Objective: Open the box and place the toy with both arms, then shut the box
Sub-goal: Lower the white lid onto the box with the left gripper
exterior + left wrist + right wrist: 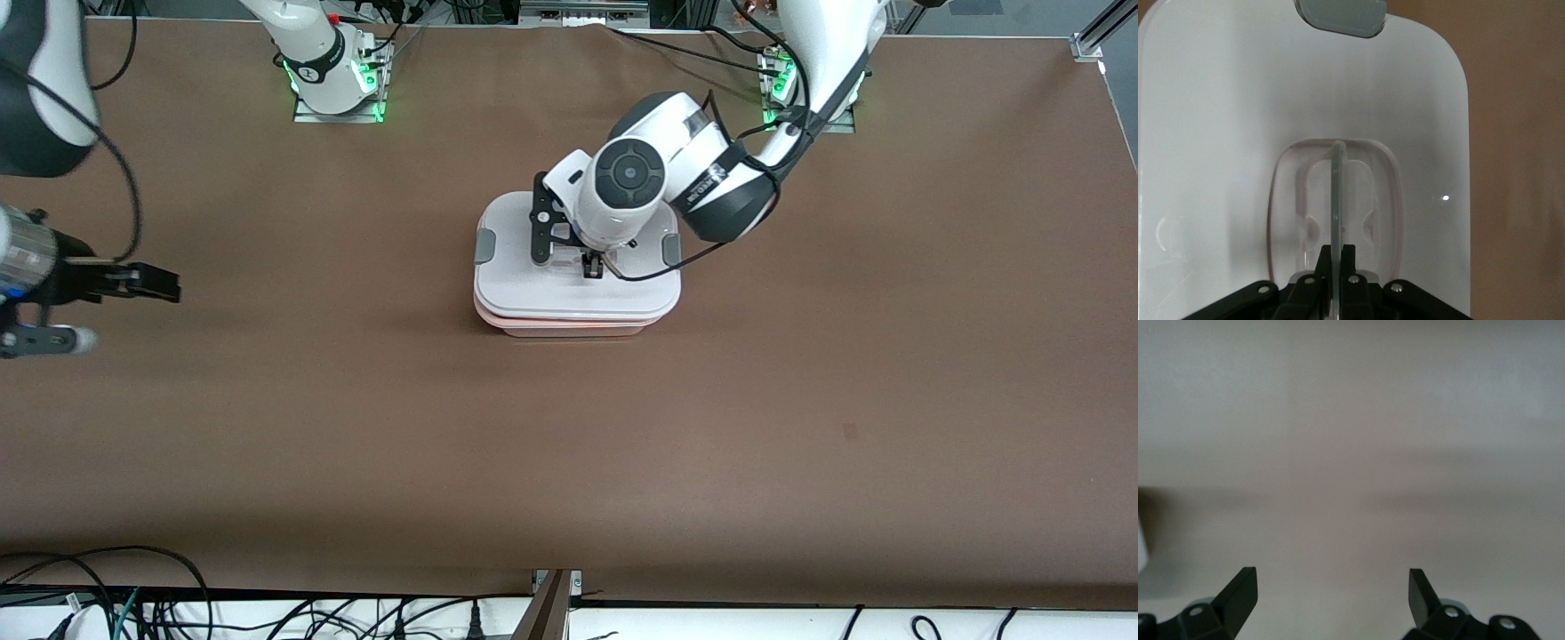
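The box [533, 293] sits mid-table, its white lid on the pale pink tub [569, 327], with grey clips [484, 246] at both ends. My left gripper [593, 267] is down on the middle of the lid. In the left wrist view the left gripper [1337, 257] is shut on the upright clear centre handle [1337, 193], with the lid [1218, 120] and one grey clip [1338, 17] showing. My right gripper [156, 283] moves over bare table at the right arm's end; its wrist view shows it [1333, 583] open and empty. The toy is out of view.
The brown table [569, 462] stretches wide around the box. The arm bases [333, 80] stand along the edge farthest from the front camera. Cables and a bracket [551, 604] lie past the nearest edge.
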